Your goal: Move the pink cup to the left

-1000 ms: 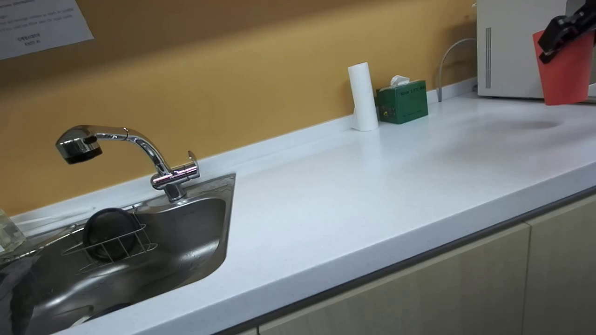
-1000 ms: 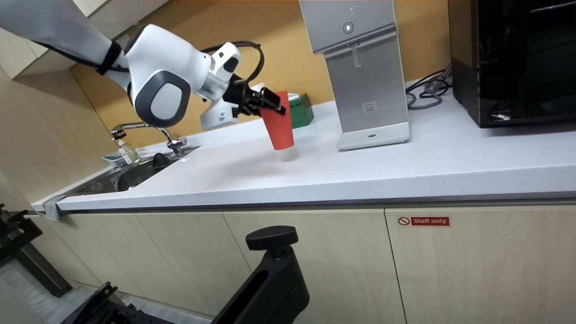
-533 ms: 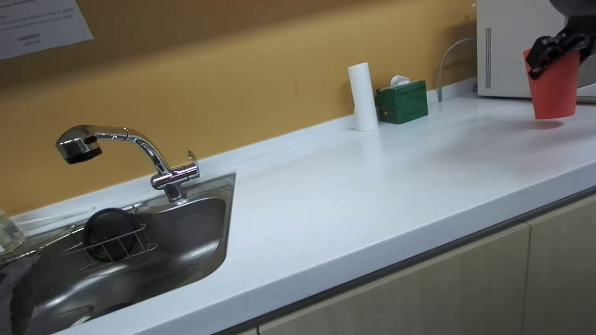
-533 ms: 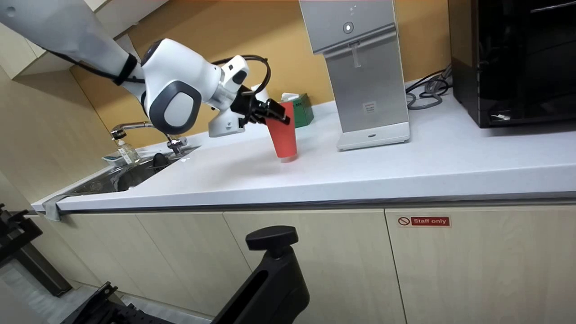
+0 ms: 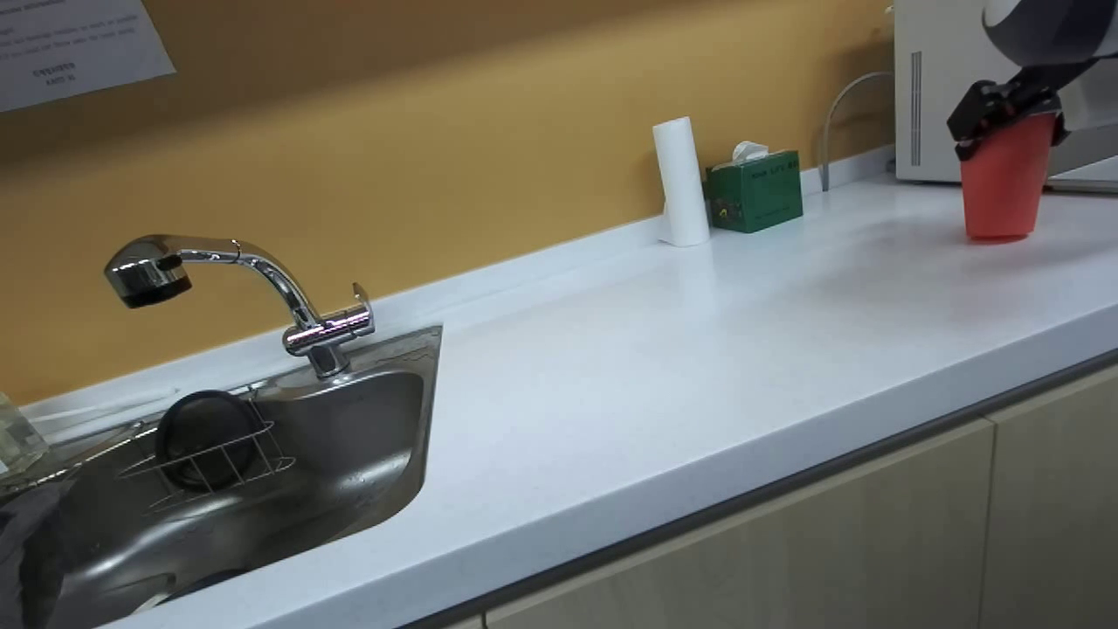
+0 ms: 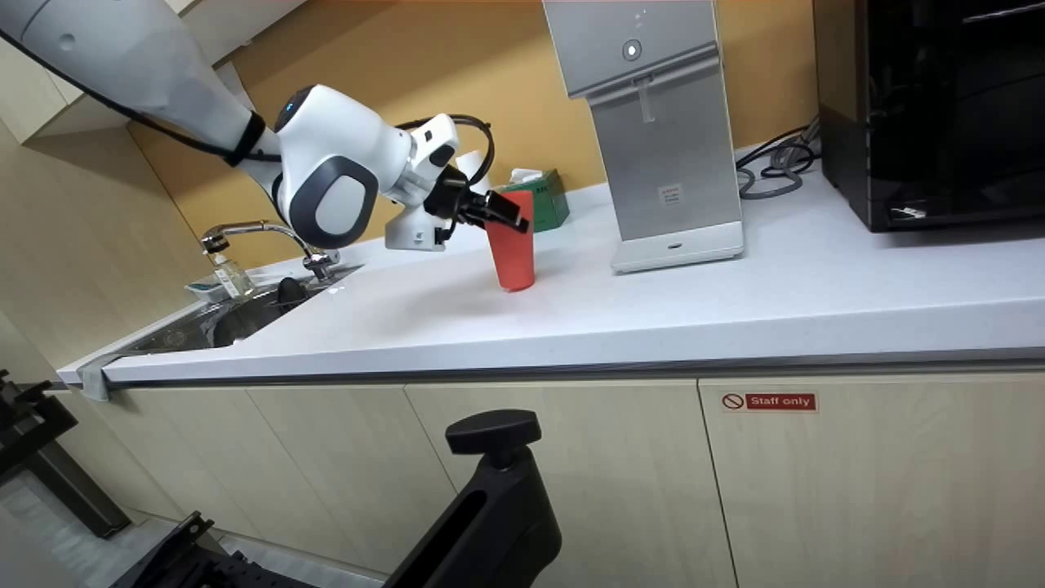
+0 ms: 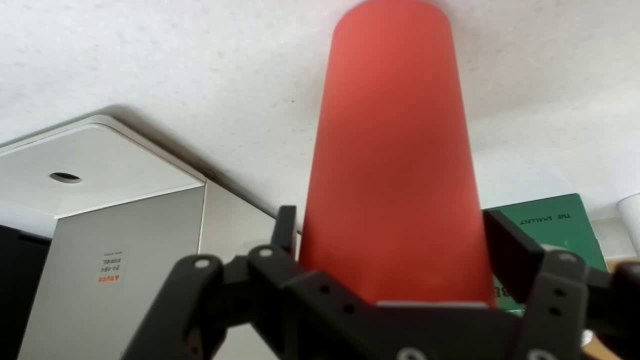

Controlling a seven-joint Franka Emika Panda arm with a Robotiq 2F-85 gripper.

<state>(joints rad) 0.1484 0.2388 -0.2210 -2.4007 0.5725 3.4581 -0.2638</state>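
The pink cup, a reddish tapered tumbler, stands upright on the white counter in both exterior views. It fills the middle of the wrist view. My gripper is around the cup's upper part, one finger on each side. In the wrist view the gripper is spread wide. A thin gap shows between the left finger and the cup, while the right finger is at or very near its side. The cup's rim is hidden behind the gripper in the wrist view.
A white cylinder and a green tissue box stand by the wall. A tall grey dispenser stands beside the cup, its base close by in the wrist view. A steel sink with a faucet is farther along the counter.
The cup and gripper have come down and shifted left in an exterior view. The cup, held above the counter before, now rests on it. The fingers have spread past its sides.
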